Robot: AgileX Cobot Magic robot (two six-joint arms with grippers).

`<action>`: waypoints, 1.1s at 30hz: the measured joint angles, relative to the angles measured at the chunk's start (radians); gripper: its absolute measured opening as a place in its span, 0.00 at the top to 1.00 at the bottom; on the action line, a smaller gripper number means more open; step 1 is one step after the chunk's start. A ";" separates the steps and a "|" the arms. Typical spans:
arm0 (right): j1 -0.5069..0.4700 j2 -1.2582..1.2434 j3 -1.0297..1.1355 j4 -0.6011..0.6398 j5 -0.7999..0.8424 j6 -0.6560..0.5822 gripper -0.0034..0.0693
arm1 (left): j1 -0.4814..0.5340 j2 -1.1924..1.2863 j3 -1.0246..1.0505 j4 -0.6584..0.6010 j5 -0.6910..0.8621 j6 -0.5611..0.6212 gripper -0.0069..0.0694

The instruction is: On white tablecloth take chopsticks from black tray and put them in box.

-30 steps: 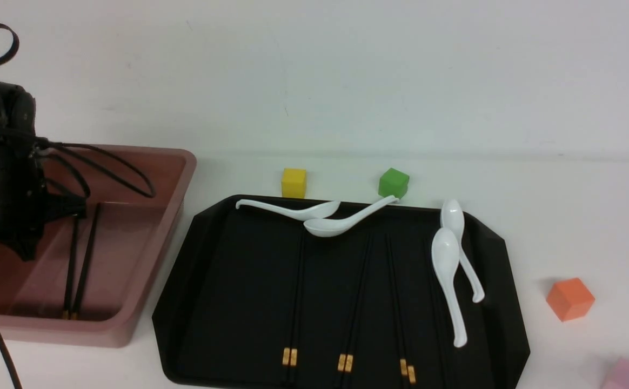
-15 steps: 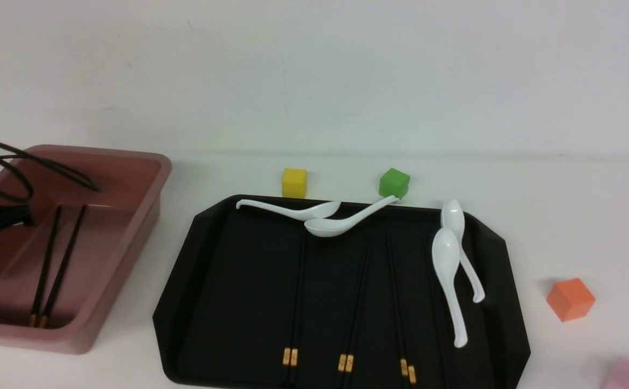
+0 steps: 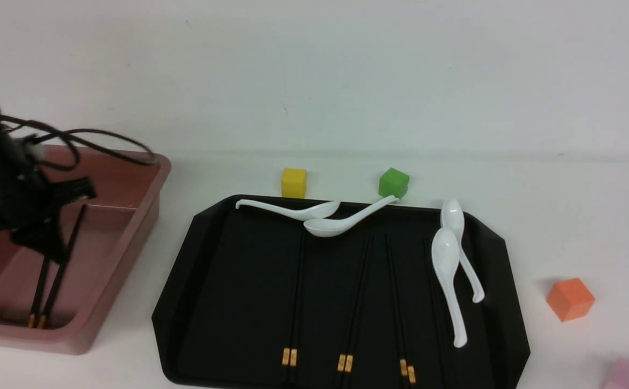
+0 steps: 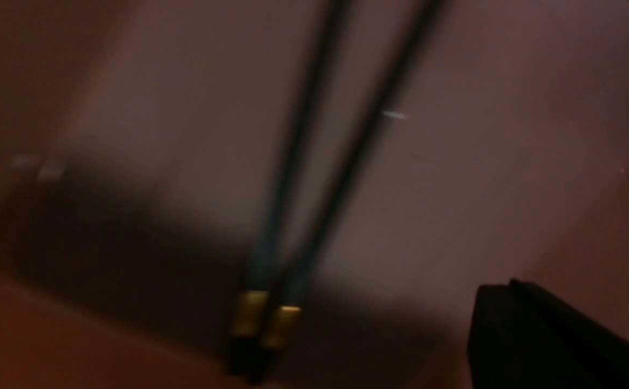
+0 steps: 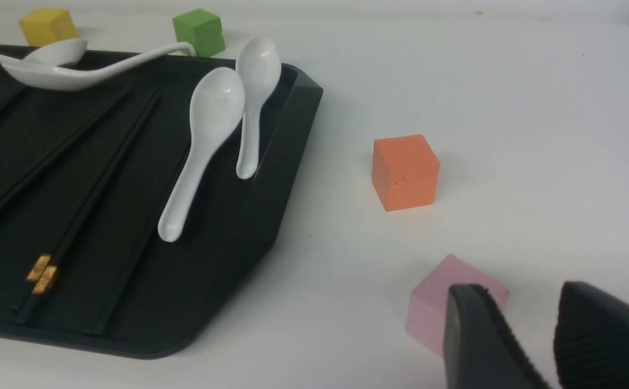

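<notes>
One pair of chopsticks (image 3: 54, 286) is seen lying inside the box (image 3: 125, 243), with the gold bands toward the near wall. Three further pairs (image 3: 356, 302) are laid side by side on the black tray (image 3: 228, 281), which is set on the white tablecloth (image 3: 563, 216) just right of the box. The left gripper (image 3: 44, 246), blurred, is held over the box, jaws pressed together on nothing. The right gripper (image 5: 528, 308) is seen slightly parted and empty, beside a pink cube (image 5: 428, 313). Four white spoons (image 3: 449, 270) are noted on the tray.

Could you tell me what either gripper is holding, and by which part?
Nothing: the left gripper is shut, empty, over the chopsticks lying in the box; the right gripper holds nothing.
</notes>
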 joint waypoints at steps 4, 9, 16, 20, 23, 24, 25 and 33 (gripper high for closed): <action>0.000 0.000 0.000 0.000 0.000 0.000 0.62 | -0.078 0.000 0.000 -0.014 -0.043 0.004 0.93; 0.000 0.000 0.000 0.000 0.000 0.000 0.62 | -0.128 0.000 0.000 -0.019 -0.096 -0.019 0.93; 0.000 0.000 0.000 0.000 0.000 0.000 0.62 | -0.135 0.000 0.000 -0.047 -0.161 -0.036 0.93; 0.000 0.000 0.000 0.000 0.000 0.000 0.62 | -0.135 0.000 -0.028 -0.049 -0.153 -0.064 0.93; 0.000 0.000 0.000 0.000 0.000 0.000 0.62 | -0.135 -0.011 -0.090 -0.045 -0.095 -0.072 0.93; 0.000 0.000 0.000 0.000 0.000 0.000 0.62 | -0.135 -0.022 -0.108 -0.037 -0.071 -0.068 0.93; 0.000 0.000 0.000 0.000 0.000 0.000 0.62 | -0.135 -0.040 -0.127 -0.033 -0.047 -0.059 0.93; 0.000 0.000 0.000 0.000 0.000 0.000 0.62 | -0.135 -0.251 -0.151 0.016 0.089 0.016 0.93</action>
